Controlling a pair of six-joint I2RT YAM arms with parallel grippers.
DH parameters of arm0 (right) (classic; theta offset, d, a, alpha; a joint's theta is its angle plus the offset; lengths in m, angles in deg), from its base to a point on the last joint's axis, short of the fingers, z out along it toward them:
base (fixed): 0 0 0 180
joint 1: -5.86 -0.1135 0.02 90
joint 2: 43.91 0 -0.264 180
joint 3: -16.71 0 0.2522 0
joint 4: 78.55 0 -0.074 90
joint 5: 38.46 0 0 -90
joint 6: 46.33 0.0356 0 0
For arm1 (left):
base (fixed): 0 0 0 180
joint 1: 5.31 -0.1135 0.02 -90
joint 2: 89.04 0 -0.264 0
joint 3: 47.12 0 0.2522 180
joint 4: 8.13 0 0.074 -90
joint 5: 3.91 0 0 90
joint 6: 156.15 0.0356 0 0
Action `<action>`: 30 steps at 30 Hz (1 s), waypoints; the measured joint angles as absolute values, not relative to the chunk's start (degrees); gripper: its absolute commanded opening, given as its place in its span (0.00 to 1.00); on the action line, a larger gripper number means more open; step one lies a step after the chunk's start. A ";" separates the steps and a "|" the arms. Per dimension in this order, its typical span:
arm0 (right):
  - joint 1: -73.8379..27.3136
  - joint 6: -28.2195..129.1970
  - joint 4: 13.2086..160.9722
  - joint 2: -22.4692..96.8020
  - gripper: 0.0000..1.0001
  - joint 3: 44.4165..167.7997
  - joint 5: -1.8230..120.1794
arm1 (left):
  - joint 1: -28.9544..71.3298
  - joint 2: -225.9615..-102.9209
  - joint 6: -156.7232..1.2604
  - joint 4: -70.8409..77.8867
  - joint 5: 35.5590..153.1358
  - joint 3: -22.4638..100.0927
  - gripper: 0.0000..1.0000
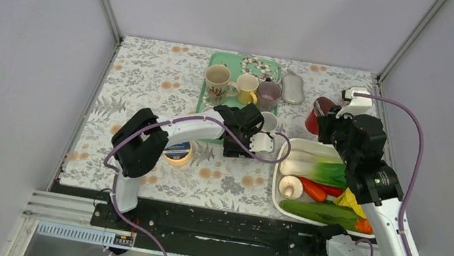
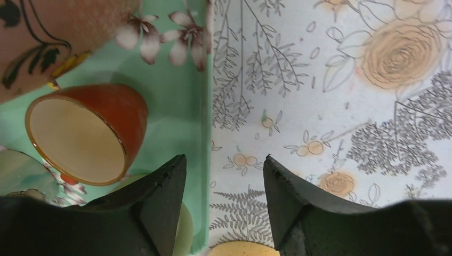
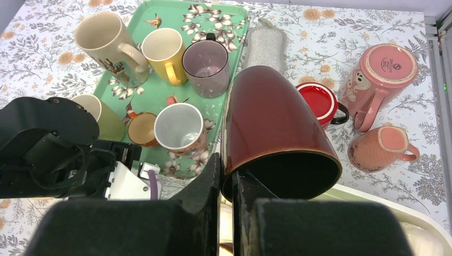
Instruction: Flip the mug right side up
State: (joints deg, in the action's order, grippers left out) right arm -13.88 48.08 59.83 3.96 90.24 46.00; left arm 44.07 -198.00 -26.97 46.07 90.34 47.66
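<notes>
A dark red mug [image 3: 272, 122] is held off the table, tilted, with its mouth facing the wrist camera. My right gripper [image 3: 226, 170] is shut on its rim, one finger inside the mouth and one outside. In the top view the mug [image 1: 317, 115] hangs at the right gripper [image 1: 325, 126], near the table's back right. My left gripper [image 2: 224, 162] is open and empty. It hovers low over the front edge of the green tray [image 2: 176, 96], next to a small orange cup [image 2: 80, 138]. In the top view the left gripper [image 1: 257, 131] is by a white cup.
The green tray [image 1: 205, 90] holds several upright mugs. Near the red mug are a red-and-white mug [image 3: 320, 101], an upside-down pink mug [image 3: 378, 69], another pink mug [image 3: 381, 146] and a grey sponge [image 3: 265, 42]. A white tray [image 1: 297, 145] of vegetables lies front right, a tape roll [image 1: 178, 151] front left.
</notes>
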 measured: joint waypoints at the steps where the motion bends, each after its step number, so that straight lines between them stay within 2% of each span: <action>1: -13.88 47.97 59.76 3.96 0.00 90.24 46.02 | 44.07 -198.48 -26.89 45.68 89.94 47.92 0.56; 5: -13.88 47.53 59.28 3.96 0.00 90.24 46.15 | 43.88 -201.13 -26.47 44.46 88.83 49.69 0.50; 17: -13.88 46.77 59.06 3.59 0.00 90.24 46.61 | 42.98 -206.24 -25.86 44.52 88.65 51.83 0.41; 19: -13.88 46.66 59.06 3.37 0.00 90.24 46.63 | 42.87 -206.44 -25.88 44.52 88.70 52.18 0.35; 22: -13.88 46.50 59.06 2.89 0.00 90.24 46.65 | 42.78 -206.64 -26.01 44.72 88.96 52.18 0.19; 30: -13.88 46.44 59.06 1.71 0.00 90.24 46.65 | 42.68 -206.40 -28.28 44.50 89.81 51.75 0.03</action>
